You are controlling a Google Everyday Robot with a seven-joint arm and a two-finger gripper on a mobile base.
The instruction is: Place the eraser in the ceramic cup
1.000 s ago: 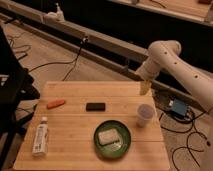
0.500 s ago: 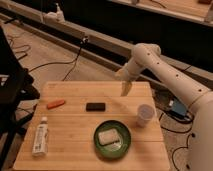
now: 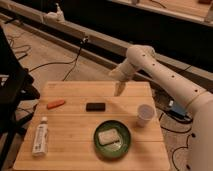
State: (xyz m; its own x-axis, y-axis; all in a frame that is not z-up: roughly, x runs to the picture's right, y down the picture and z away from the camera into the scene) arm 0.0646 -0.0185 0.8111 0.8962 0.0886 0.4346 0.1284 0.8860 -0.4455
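A black eraser (image 3: 95, 106) lies flat near the middle of the wooden table (image 3: 75, 130). A white ceramic cup (image 3: 144, 114) stands upright near the table's right edge. My gripper (image 3: 119, 90) hangs from the white arm (image 3: 165, 75) above the table's far side, to the right of and behind the eraser and to the left of and behind the cup. It holds nothing that I can see.
A green plate (image 3: 127, 144) with a pale sponge (image 3: 108, 137) sits at the front middle. An orange marker (image 3: 55, 103) lies at the left, and a white tube (image 3: 40, 136) at the front left. Cables lie on the floor around the table.
The arm has swung left from beyond the table's right edge, and the gripper now hangs over the table's far side, closer to the eraser. The objects have not moved.
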